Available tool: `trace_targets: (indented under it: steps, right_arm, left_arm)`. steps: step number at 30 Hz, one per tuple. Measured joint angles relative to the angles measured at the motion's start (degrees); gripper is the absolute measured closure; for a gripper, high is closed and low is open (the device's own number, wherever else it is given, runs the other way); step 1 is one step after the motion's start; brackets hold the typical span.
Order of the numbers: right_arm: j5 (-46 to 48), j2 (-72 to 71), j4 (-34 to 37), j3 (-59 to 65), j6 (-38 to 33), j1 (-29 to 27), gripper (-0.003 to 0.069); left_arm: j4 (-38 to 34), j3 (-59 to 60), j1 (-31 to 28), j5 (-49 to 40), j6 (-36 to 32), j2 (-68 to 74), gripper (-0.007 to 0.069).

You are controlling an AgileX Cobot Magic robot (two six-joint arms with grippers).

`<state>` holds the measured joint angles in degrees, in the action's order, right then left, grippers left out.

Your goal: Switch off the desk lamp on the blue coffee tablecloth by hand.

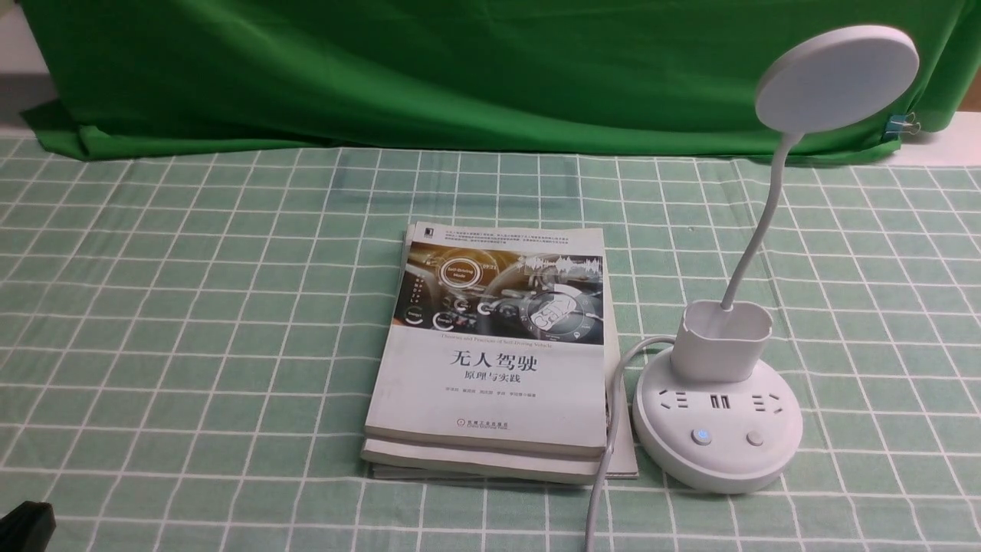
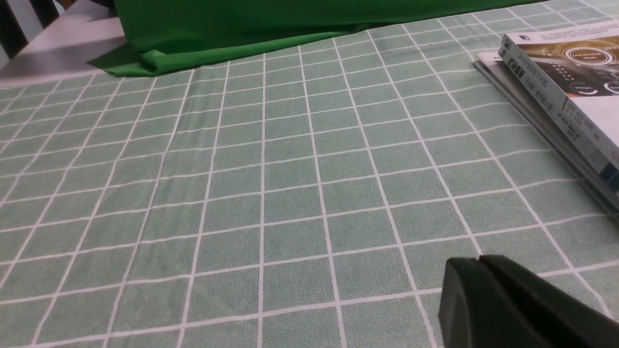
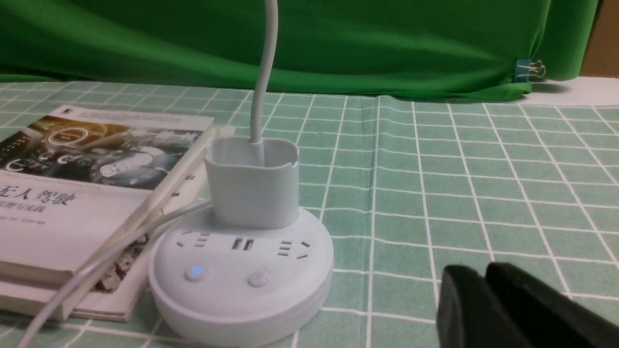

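Note:
The white desk lamp [image 1: 716,437] stands on the checked blue coffee tablecloth [image 1: 191,307] at the right. Its disc head [image 1: 837,79] is up on the thin bent neck above the cup holder [image 1: 720,341]. The left button [image 1: 700,436] on the base glows blue; the right button [image 1: 755,438] is plain. In the right wrist view the lamp base [image 3: 242,285] is close, and my right gripper [image 3: 483,273] is shut and empty beside it, apart from it. My left gripper [image 2: 478,261] is shut and empty low over bare cloth; only a corner of it shows in the front view [image 1: 27,525].
A stack of books [image 1: 494,345] lies just left of the lamp, also in the left wrist view [image 2: 570,82]. The lamp's white cable [image 1: 605,429] runs along the books' right edge to the front edge. A bright green drape [image 1: 460,69] hangs at the back with a binder clip [image 1: 904,123].

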<state>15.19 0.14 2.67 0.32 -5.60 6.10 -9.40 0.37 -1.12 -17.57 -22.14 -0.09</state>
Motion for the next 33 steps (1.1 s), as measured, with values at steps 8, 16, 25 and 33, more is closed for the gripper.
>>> trace_targets:
  steps: [8, 16, 25, 33]
  right_arm:
    - [0.0, 0.0, 0.0, 0.0, 0.0, 0.0, 0.0562]
    - [-0.13, 0.0, 0.0, 0.0, 0.0, 0.0, 0.0547]
    - [-0.18, 0.0, 0.0, 0.0, 0.0, 0.0, 0.0523]
    - [-0.23, 0.0, 0.0, 0.0, 0.0, 0.0, 0.051]
  left_arm:
    - [0.0, 0.0, 0.0, 0.0, 0.0, 0.0, 0.0624]
    - [0.0, 0.0, 0.0, 0.0, 0.0, 0.0, 0.0624]
    - [0.0, 0.0, 0.0, 0.0, 0.0, 0.0, 0.0624]
    - [0.0, 0.0, 0.0, 0.0, 0.0, 0.0, 0.0624]
